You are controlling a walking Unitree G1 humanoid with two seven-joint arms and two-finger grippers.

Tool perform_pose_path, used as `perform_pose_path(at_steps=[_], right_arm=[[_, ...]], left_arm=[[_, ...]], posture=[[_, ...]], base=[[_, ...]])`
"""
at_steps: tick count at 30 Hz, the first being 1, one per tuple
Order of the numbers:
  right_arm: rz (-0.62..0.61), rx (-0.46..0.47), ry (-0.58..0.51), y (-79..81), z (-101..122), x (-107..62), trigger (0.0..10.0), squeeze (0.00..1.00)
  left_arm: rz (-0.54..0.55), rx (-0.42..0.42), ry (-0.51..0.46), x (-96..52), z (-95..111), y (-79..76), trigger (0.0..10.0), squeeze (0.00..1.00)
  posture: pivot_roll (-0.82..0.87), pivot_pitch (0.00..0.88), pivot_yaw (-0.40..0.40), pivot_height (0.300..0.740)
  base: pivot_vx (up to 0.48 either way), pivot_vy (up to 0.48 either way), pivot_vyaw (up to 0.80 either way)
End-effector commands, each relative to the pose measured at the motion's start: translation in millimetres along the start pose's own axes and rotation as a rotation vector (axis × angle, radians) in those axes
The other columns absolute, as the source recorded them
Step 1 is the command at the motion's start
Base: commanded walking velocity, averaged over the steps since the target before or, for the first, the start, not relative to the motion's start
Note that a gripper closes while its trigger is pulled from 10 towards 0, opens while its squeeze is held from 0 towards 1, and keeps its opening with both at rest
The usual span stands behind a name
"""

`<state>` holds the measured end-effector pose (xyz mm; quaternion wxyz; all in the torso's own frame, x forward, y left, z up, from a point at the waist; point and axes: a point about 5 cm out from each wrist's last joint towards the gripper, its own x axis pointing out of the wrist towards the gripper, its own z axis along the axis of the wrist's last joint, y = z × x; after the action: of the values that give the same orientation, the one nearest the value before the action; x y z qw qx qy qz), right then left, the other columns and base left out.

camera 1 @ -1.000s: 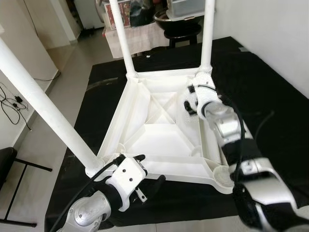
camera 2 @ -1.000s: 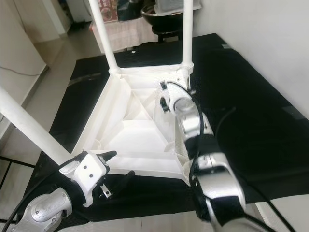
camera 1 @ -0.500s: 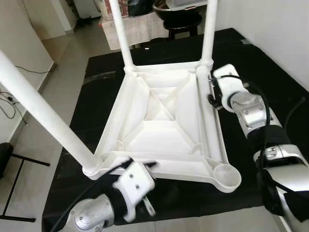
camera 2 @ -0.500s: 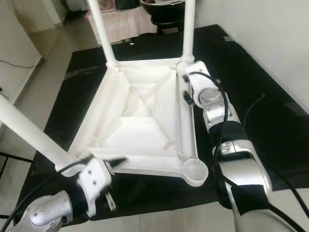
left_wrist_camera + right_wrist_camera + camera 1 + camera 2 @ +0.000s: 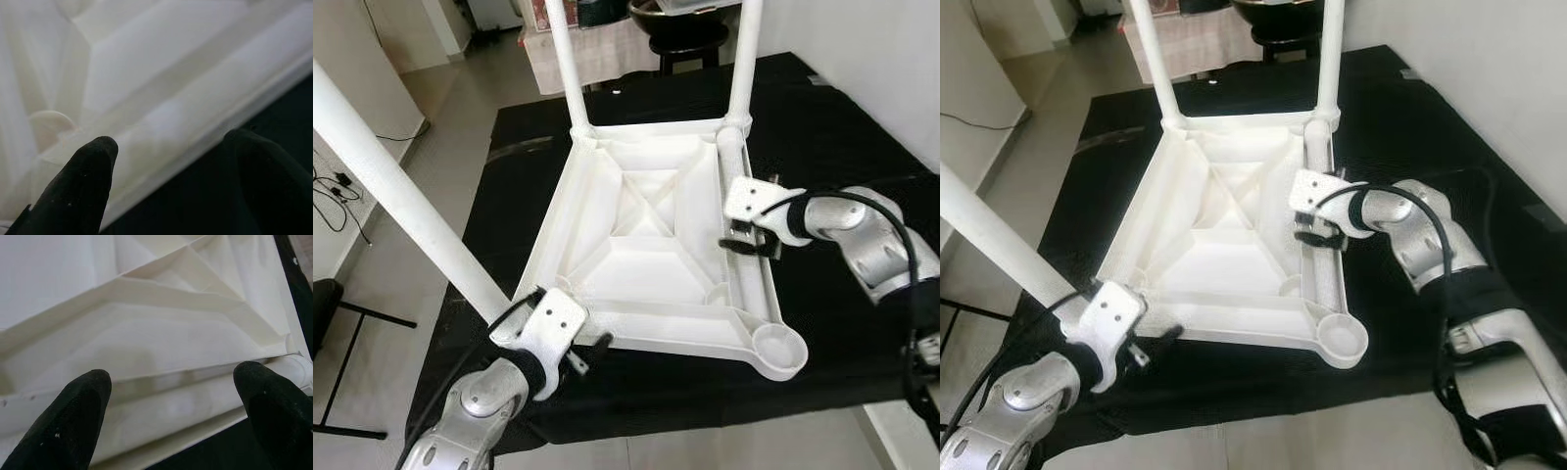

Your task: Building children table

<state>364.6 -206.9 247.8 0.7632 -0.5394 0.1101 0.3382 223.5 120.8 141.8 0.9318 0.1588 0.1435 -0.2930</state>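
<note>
Left gripper (image 5: 579,345) at near edge of table top (image 5: 646,255), fingers spread wide astride rim, holding nothing. Table top upside down on black mat (image 5: 842,147), ribbed underside up. Three legs (image 5: 401,201) fitted, pointing up; near-right socket (image 5: 773,348) unfilled. Right gripper (image 5: 749,243) over right rim, fingers wide apart, holding nothing. Risk: push on rim slides table top across mat, or tips tall legs.
</note>
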Motion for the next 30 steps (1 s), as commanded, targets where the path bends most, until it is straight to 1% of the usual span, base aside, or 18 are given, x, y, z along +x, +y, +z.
perform_pose_path(at_steps=[1, 3, 4, 6, 7, 8, 9, 10, 11, 12, 13, 15, 16, 19, 20, 22, 26, 30], right_arm=[[-0.005, -0.019, 0.002, -1.9, 3.3, 2.7, 10.0, 0.00], [-0.005, -0.019, 0.002, -1.9, 3.3, 2.7, 10.0, 0.00], [-0.110, 0.086, -0.007, -12.6, 6.9, 7.2, 10.0, 0.00], [-0.110, 0.086, -0.007, -12.6, 6.9, 7.2, 10.0, 0.00], [-0.252, 0.316, -0.046, -19.8, 14.1, 19.3, 10.0, 0.00], [-0.252, 0.316, -0.046, -19.8, 14.1, 19.3, 10.0, 0.00], [-0.293, 0.419, -0.028, -19.9, 12.3, 24.7, 10.0, 0.00], [-0.293, 0.419, -0.028, -19.9, 12.3, 24.7, 10.0, 0.00], [-0.314, 0.461, 0.010, -19.1, 7.1, 27.1, 10.0, 0.00], [-0.314, 0.461, 0.010, -19.1, 7.1, 27.1, 10.0, 0.00], [-0.327, 0.461, 0.077, -17.9, -2.7, 26.4, 10.0, 0.00], [-0.344, 0.441, 0.137, -18.1, -12.2, 23.5, 10.0, 0.00], [-0.344, 0.441, 0.137, -18.1, -12.2, 23.5, 10.0, 0.00], [-0.433, 0.389, 0.419, -25.0, -63.1, -8.1, 10.0, 0.00], [-0.398, 0.386, 0.432, -20.7, -66.2, -8.7, 10.0, 0.00], [-0.359, 0.389, 0.441, -15.6, -68.1, -7.4, 10.0, 0.00], [-0.268, 0.538, 0.395, 4.0, -65.0, 5.6, 10.0, 0.00], [-0.311, 0.665, 0.246, -2.5, -45.5, 16.6, 10.0, 0.00]], left_arm=[[-0.036, 0.025, 0.025, -3.5, -2.9, -4.7, 10.0, 0.00], [-0.036, 0.025, 0.025, -3.5, -2.9, -4.7, 10.0, 0.00], [-0.040, 0.026, 0.011, -2.3, 0.0, -6.3, 10.0, 0.00], [-0.040, 0.026, 0.011, -2.3, 0.0, -6.3, 10.0, 0.00], [-0.021, 0.030, -0.024, -0.1, 6.7, -5.1, 10.0, 0.00], [-0.021, 0.030, -0.024, -0.1, 6.7, -5.1, 10.0, 0.00], [-0.017, 0.033, -0.033, 0.4, 8.8, -5.3, 10.0, 0.00], [-0.017, 0.033, -0.033, 0.4, 8.8, -5.3, 10.0, 0.00], [-0.023, 0.038, -0.031, 0.1, 9.4, -6.6, 10.0, 0.00], [-0.023, 0.038, -0.031, 0.1, 9.4, -6.6, 10.0, 0.00], [-0.036, 0.044, -0.019, -1.2, 8.4, -8.3, 10.0, 0.00], [-0.052, 0.049, -0.010, -3.0, 7.2, -10.1, 10.0, 0.00], [-0.052, 0.049, -0.010, -3.0, 7.2, -10.1, 10.0, 0.00], [-0.094, 0.077, 0.061, -18.4, -2.6, -8.7, 10.0, 0.00], [-0.084, 0.087, 0.082, -20.9, -5.4, -5.7, 10.0, 0.00], [-0.072, 0.099, 0.104, -23.0, -8.3, -2.6, 10.0, 0.00], [0.008, 0.114, 0.139, -26.8, -11.2, 13.1, 10.0, 0.00], [0.038, 0.125, 0.113, -25.3, -3.9, 19.5, 10.0, 0.00]], posture=[[-0.08, 0.157, 0.116, 0.740], [-0.08, 0.157, 0.116, 0.740], [-0.08, 0.159, 0.114, 0.740], [-0.08, 0.159, 0.114, 0.740], [-0.07, 0.159, 0.114, 0.740], [-0.07, 0.159, 0.114, 0.740], [-0.07, 0.159, 0.114, 0.740], [-0.07, 0.159, 0.114, 0.740], [-0.06, 0.159, 0.111, 0.740], [-0.06, 0.159, 0.111, 0.740], [-0.06, 0.159, 0.111, 0.740], [-0.06, 0.161, 0.109, 0.740], [-0.06, 0.161, 0.109, 0.740], [-0.06, 0.167, 0.104, 0.740], [-0.06, 0.167, 0.104, 0.740], [-0.06, 0.167, 0.104, 0.740], [-0.05, 0.164, 0.105, 0.740], [-0.05, 0.163, 0.107, 0.740]], base=[[0.000, 0.000, 0.00], [0.000, 0.000, 0.00], [0.000, 0.000, 0.00], [0.000, 0.000, 0.00], [0.000, 0.000, 0.00], [0.000, 0.000, 0.00], [0.000, 0.000, 0.00], [0.000, 0.000, 0.00], [0.000, 0.000, 0.00], [0.000, 0.000, 0.00], [0.000, 0.000, 0.00], [0.000, 0.000, 0.00], [0.000, 0.000, 0.00], [0.000, 0.000, 0.00], [0.000, 0.000, 0.00], [0.000, 0.000, 0.00], [0.000, 0.000, 0.00], [0.000, 0.000, 0.00]])
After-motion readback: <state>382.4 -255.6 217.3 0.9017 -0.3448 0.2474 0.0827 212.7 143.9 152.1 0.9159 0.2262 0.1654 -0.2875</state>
